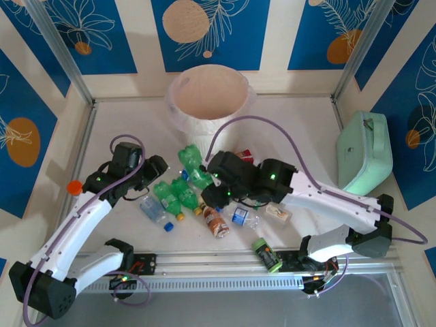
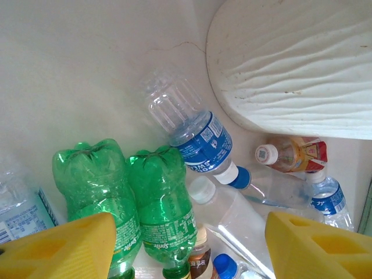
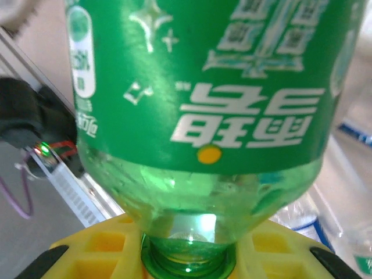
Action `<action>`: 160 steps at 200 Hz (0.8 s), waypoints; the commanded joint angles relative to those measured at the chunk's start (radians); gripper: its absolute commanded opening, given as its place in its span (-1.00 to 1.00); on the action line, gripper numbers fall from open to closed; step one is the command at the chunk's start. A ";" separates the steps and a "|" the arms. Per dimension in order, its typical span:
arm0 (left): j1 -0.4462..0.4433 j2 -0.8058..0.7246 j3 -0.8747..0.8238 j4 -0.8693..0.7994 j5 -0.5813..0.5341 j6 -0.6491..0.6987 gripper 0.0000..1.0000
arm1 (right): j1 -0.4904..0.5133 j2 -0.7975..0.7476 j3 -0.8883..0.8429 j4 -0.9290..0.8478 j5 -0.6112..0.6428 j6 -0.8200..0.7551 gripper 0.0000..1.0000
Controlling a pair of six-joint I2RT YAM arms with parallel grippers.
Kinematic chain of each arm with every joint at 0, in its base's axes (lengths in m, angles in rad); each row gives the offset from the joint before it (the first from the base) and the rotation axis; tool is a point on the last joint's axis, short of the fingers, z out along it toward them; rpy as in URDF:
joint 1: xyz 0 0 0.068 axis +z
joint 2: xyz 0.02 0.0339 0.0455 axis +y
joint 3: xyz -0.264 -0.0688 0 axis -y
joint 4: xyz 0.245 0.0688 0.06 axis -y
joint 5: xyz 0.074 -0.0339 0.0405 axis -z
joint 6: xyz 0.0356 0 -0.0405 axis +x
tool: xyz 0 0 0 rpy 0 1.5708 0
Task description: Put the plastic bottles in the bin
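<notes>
Right tool (image 3: 189, 256): grips green bottle (image 3: 197, 116) by its neck.
Left tool (image 2: 189, 244): open over lying bottles (image 2: 200, 136).
Bin (image 1: 197, 129): far side, closest to right tool.

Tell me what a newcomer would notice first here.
A green bottle, label upside down, looms in the right wrist view, gripped near its neck by the right gripper. From above, loose plastic bottles litter mid-table between the arms, with the cream-white lined bin at the far edge and a mint-green case to the right.
</notes>
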 commanded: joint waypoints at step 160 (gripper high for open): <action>0.009 0.040 -0.005 0.040 0.044 0.023 0.32 | -0.543 0.418 0.716 -0.113 -0.275 0.058 -0.63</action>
